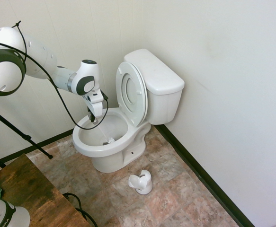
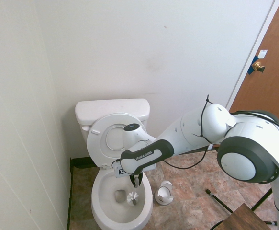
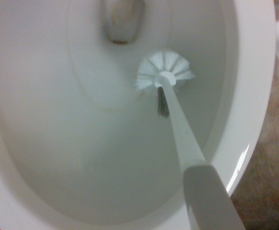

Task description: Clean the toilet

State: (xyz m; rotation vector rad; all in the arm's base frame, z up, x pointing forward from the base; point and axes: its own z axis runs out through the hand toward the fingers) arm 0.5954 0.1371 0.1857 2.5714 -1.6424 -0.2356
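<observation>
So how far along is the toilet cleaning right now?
Done: the lid and seat of the toilet are raised, and the brush is out of its holder, which stands on the floor beside the bowl. In hand: the gripper is shut on the brush handle, pointing down over the bowl, bristle head inside near the drain. Left: the rest of the scrubbing, and returning the brush to the holder.

a small bathroom: white toilet (image 1: 128, 123), tiled floor (image 1: 175, 189) (stone-patterned), brush holder (image 1: 141, 182), wooden door (image 2: 271, 76).
</observation>
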